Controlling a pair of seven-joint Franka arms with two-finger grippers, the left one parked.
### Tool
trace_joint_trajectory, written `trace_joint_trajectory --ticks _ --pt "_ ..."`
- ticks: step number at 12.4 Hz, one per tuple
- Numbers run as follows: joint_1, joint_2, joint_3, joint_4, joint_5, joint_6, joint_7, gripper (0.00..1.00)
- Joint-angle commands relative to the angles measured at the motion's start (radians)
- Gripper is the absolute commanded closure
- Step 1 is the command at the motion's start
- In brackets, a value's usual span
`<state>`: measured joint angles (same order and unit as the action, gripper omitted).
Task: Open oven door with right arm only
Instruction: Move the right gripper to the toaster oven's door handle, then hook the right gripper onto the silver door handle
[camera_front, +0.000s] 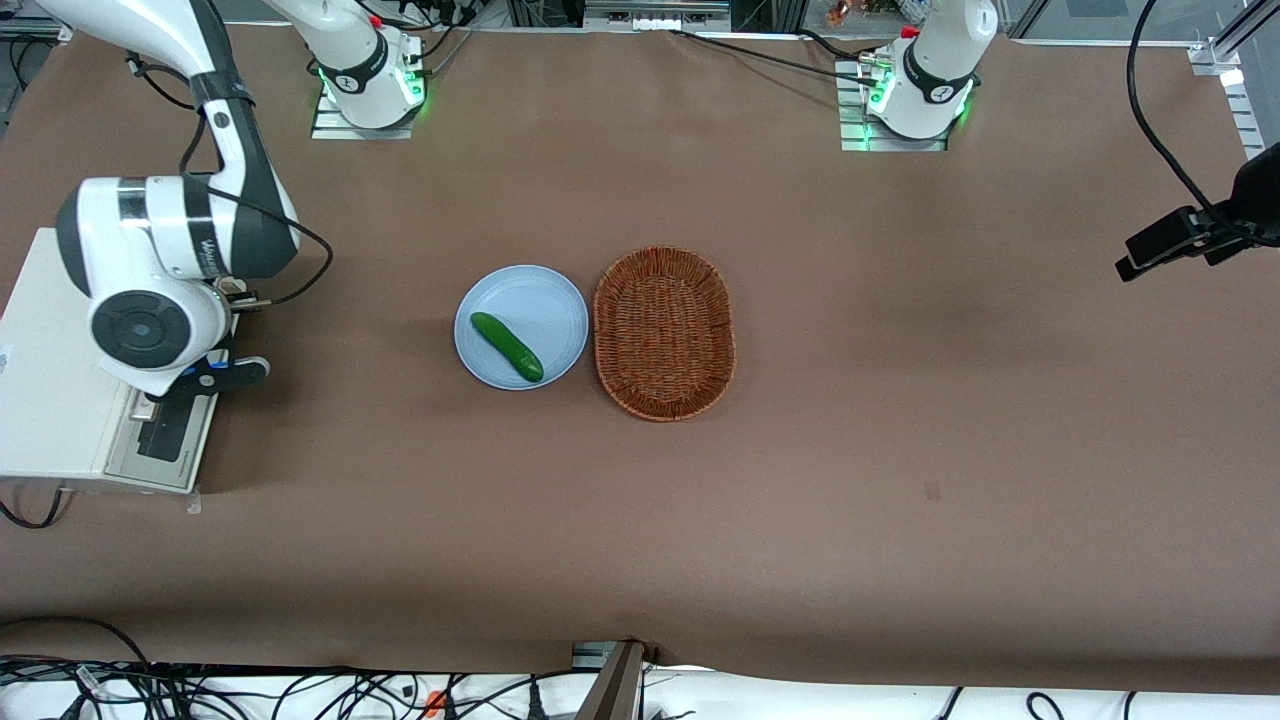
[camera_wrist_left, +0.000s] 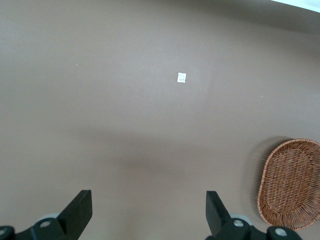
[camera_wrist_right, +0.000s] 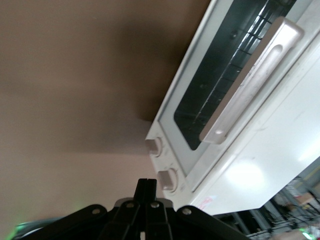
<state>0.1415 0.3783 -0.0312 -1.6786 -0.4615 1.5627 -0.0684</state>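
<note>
The cream-white toaster oven (camera_front: 60, 390) stands at the working arm's end of the table. Its oven door (camera_wrist_right: 215, 95) is closed, with a dark glass window and a long silver bar handle (camera_wrist_right: 252, 80). A strip of the door also shows in the front view (camera_front: 165, 435). The right arm (camera_front: 150, 270) hangs over the oven. My gripper (camera_wrist_right: 147, 187) is shut and empty. It is in front of the oven, close to the two knobs (camera_wrist_right: 162, 162) and apart from the handle. In the front view the gripper (camera_front: 225, 374) sits just above the oven's front edge.
A light blue plate (camera_front: 545, 300) with a green cucumber (camera_front: 507, 346) lies mid-table, beside an empty wicker basket (camera_front: 663, 330), which also shows in the left wrist view (camera_wrist_left: 292, 182). Brown table cover (camera_front: 900, 450) spreads around them.
</note>
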Motion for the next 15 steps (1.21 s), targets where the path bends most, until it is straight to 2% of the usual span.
trace_joint_trajectory --ticks 1,3,7,15 --pt "-0.006 -0.032 -0.001 -0.073 -0.103 0.046 -0.008 1.00" --pt "-0.011 -0.024 -0.002 -0.087 -0.181 0.080 -0.040 1.00" --pt "-0.051 0.001 -0.007 -0.084 -0.261 0.164 -0.099 1.00" --pt "-0.065 0.036 -0.007 -0.069 -0.278 0.230 -0.102 1.00"
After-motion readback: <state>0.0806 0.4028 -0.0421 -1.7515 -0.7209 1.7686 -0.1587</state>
